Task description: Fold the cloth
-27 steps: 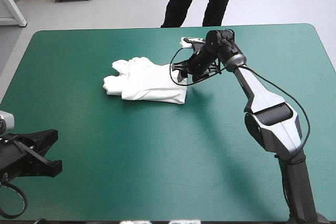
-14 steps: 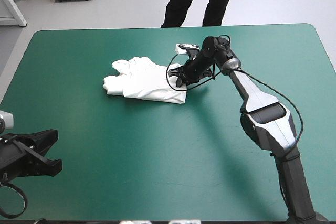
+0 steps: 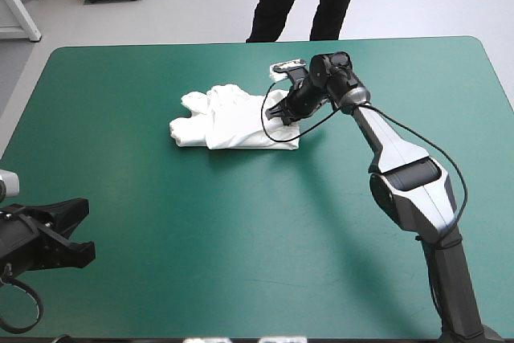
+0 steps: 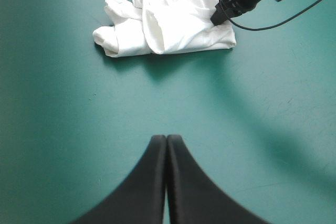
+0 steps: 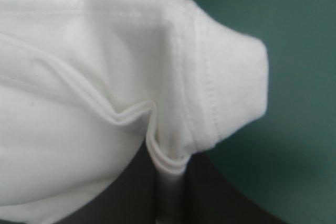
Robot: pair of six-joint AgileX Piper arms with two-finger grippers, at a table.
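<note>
T-shirt bundle [image 3: 233,122] now farther right, stitched hem in clamped right hand [image 3: 275,114]; left hand [image 4: 166,139] together.

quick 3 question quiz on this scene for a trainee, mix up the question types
1. True or false: the left hand is shut and holds nothing.
2. Where does the right hand grip the T-shirt? A: at the bundle's end toward the table's right edge. B: at the end toward the table's left edge. C: nowhere, it hovers clear of it.
3. Fill in: the left hand sits by the table's ___ left corner (near or far).

Key: 1 true; 2 A; 3 near.
</note>
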